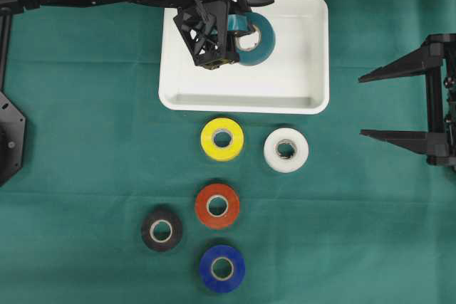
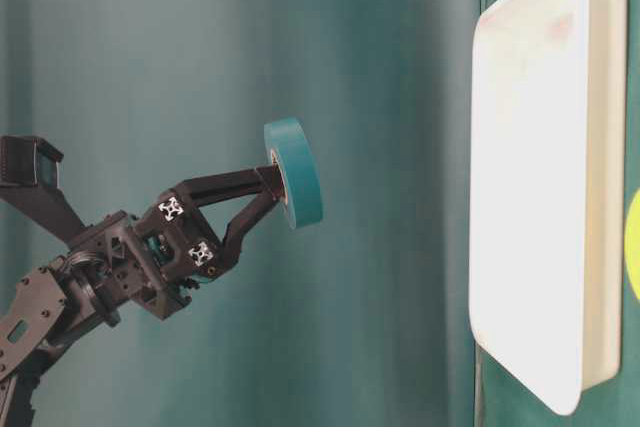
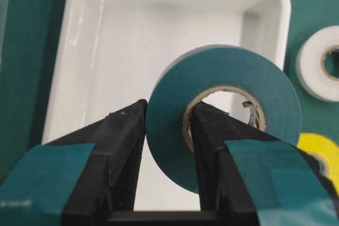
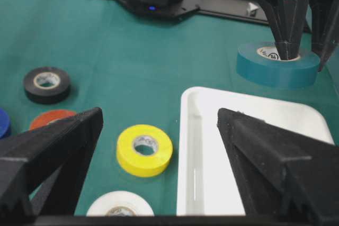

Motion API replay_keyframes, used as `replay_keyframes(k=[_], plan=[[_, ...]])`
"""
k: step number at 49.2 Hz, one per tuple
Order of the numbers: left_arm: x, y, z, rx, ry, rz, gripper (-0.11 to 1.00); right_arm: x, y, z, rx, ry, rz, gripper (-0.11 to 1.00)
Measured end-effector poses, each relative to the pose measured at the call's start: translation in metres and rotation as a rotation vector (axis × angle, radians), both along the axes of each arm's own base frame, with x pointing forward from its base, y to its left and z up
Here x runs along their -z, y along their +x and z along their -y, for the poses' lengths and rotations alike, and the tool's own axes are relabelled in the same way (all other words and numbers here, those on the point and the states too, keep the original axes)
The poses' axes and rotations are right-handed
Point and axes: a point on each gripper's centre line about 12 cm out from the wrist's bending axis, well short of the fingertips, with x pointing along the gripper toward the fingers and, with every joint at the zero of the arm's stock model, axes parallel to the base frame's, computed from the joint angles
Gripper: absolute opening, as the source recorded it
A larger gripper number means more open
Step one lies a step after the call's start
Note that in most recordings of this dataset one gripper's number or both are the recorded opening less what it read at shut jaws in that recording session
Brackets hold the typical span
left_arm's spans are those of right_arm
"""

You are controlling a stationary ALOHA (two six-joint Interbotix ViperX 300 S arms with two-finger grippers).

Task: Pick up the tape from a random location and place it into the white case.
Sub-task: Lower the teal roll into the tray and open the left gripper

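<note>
tape: teal roll (image 1: 258,42), pinched through its wall by the left gripper (image 3: 168,130), one finger poking into the cardboard core, the other pressed on the outer face. It's up in the air, not resting on anything. From overhead it sits over the upper middle of the tray; the table-level view shows clear air between it and the tray.

white case: shallow white tray (image 1: 313,97) with rounded corners, on the green cloth near the top centre of the overhead view. Nothing lying on its floor as far as I can see.

left gripper: jaws clamped tight on the teal roll, arm reaching in from the upper left of the overhead view. Teal tape strips on the finger backs show up in its own wrist cam.

right gripper: (image 1: 377,103) parked off at the right edge, jaws spread wide, nothing between them, well apart from the tray and all the rolls.

other rolls: all flat on the cloth below the tray. Yellow roll (image 1: 221,139) just under the tray's lower rim, white roll (image 1: 286,149) beside it to the right, orange-red roll (image 1: 217,205) below the yellow, black roll (image 1: 162,229) down and left of that, blue roll (image 1: 222,268) lowest. None of them touch each other.

cloth: dark green cloth (image 1: 85,140) covers the whole table.
</note>
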Motion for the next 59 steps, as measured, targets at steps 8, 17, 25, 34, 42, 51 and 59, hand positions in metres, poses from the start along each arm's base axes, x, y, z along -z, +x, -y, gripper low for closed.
replay_keyframes(k=[8,17,25,34,42,51,59], plan=[[0.001,0.0,0.0,0.0,-0.001,-0.003,0.22,0.0,0.0,0.0,0.0,-0.002,0.0,0.91],[0.001,-0.001,-0.001,-0.002,-0.001,-0.004,0.22,0.0,0.0,0.0,0.0,-0.002,0.0,0.91],[0.001,0.0,0.0,0.0,-0.001,-0.004,0.22,0.0,0.0,0.0,0.0,-0.002,0.0,0.91],[0.007,-0.002,0.001,0.0,-0.005,-0.018,0.22,0.0,0.0,0.0,0.0,-0.002,0.0,0.91],[0.02,-0.005,0.0,-0.003,-0.008,-0.028,0.22,0.0,0.0,0.0,-0.001,-0.005,0.001,0.91],[0.046,-0.006,-0.009,-0.024,-0.011,-0.035,0.22,0.0,0.0,0.0,0.0,-0.003,0.0,0.91],[0.083,-0.004,-0.018,-0.041,-0.022,-0.069,0.22,0.002,0.001,0.0,0.0,-0.003,-0.006,0.91]])
